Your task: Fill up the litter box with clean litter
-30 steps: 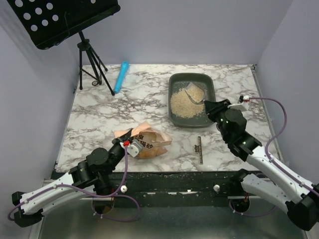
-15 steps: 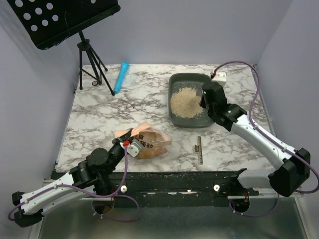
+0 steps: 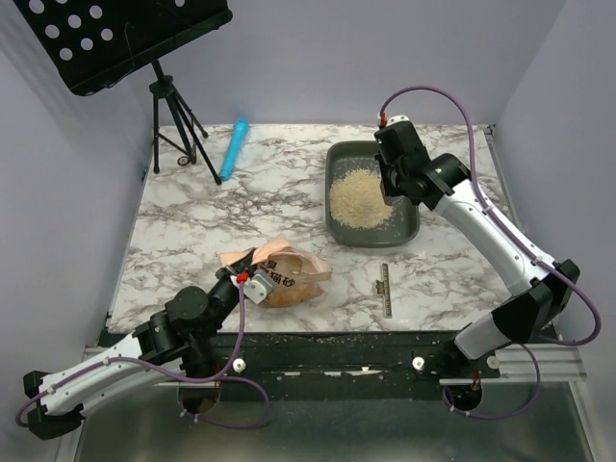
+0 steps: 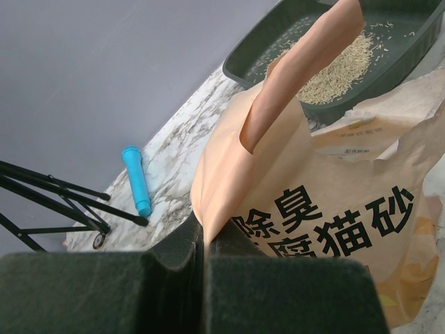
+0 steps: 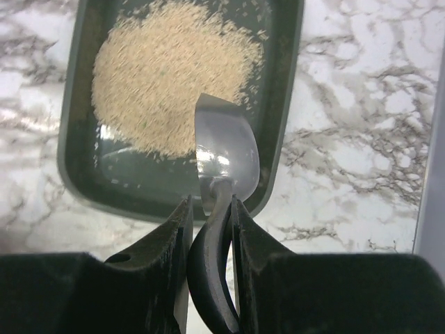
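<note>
Reaching farther along the litter box (image 3: 374,236) than half a second ago, the right arm (image 3: 481,223) now hangs over its far right part, jaws clenched on the dark handle of a silver scoop (image 5: 226,149) whose bowl points at the clean litter (image 3: 358,197) heaped mid-tray. The box's long axis runs from the near to the far edge of the bench (image 3: 192,231). Near-left of the box, the left jaws pinch the edge of an orange bag (image 4: 334,209) printed 除臭 and 猫砂.
</note>
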Controlling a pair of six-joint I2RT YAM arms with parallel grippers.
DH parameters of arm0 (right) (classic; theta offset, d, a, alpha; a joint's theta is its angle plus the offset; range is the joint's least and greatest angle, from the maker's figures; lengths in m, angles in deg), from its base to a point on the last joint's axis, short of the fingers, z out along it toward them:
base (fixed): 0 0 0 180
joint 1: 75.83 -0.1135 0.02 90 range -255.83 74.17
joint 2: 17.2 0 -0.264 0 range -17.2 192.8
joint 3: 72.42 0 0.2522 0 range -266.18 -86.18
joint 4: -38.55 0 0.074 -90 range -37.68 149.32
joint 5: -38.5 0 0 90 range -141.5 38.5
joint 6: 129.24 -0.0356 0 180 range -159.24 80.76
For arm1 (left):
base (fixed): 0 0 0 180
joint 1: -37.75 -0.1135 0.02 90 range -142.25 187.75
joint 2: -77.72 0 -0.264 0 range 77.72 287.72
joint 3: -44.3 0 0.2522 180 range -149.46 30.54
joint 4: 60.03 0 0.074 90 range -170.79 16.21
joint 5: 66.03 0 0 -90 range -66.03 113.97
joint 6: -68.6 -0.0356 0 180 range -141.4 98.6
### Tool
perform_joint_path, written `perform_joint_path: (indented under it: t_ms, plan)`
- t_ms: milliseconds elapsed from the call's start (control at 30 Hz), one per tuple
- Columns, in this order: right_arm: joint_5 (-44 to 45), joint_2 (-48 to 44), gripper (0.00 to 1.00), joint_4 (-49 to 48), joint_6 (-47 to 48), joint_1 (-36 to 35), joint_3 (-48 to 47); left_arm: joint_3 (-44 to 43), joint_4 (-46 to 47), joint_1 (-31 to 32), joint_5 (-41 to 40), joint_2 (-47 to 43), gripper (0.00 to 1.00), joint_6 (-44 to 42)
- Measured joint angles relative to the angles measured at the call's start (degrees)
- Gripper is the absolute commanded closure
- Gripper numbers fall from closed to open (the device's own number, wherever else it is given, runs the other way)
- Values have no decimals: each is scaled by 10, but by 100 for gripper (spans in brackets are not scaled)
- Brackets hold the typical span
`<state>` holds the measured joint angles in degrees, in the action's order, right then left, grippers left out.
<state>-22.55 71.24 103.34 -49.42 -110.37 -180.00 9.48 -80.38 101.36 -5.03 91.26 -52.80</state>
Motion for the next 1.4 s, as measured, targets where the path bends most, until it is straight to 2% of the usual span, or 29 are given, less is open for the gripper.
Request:
perform_joint_path:
  t_ms: [133,367,600,833,1400]
  plan:
    - [-81,-38,100,27,9,1,2,2,0,0,0,-1,100,0]
    - [-327,-173,100,16,1,-5,7,2,0,0,0,-1,100,0]
    - [-473,-201,100,-3,-1,-38,45,2,0,0,0,2,100,0]
    - [-504,-189,100,-4,2,-70,58,2,1,0,0,5,100,2]
    - [-504,-163,100,-24,17,-123,96,2,1,0,0,5,100,2]
